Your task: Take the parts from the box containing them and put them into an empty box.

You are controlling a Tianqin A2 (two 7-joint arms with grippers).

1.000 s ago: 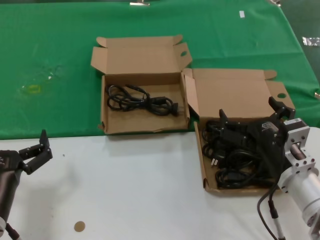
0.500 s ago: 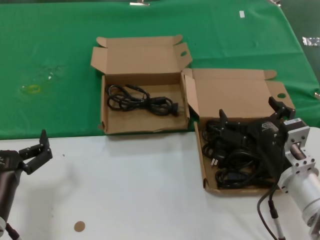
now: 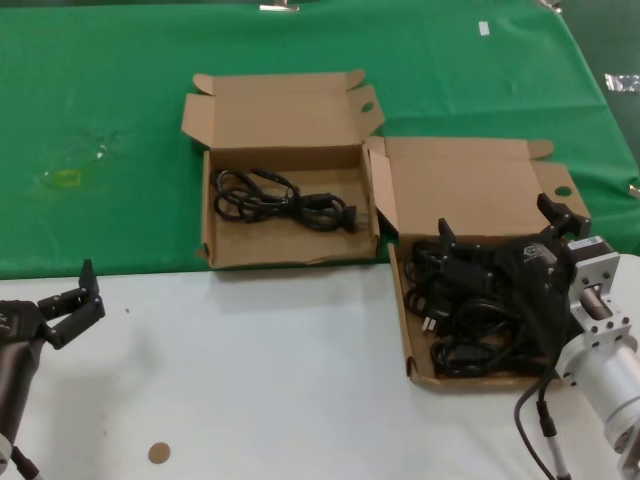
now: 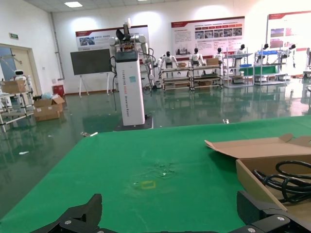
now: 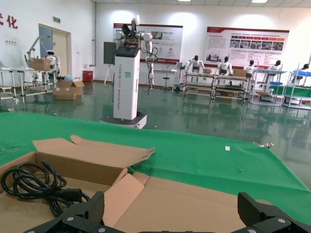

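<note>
So there are 2 brown cardboard boxes on the bench, side by side and touching at the corner. The source box (image 3: 470, 300) sits near the right edge, half on the green cloth (image 3: 100, 100) and half on the white surface (image 3: 250, 380), and it's packed with a tangled pile of black cables (image 3: 470, 320). The right gripper (image 3: 500, 235) hangs just over that pile with its fingers spread wide, nothing between them. The other box (image 3: 285, 215) is further back toward the middle of the cloth, lid flipped open with both ears splayed, and it has 1 coiled cable (image 3: 280, 200) lying inside. The left gripper (image 3: 75, 300) is parked low near the left front edge over the white part, also open and holding nothing.
</note>
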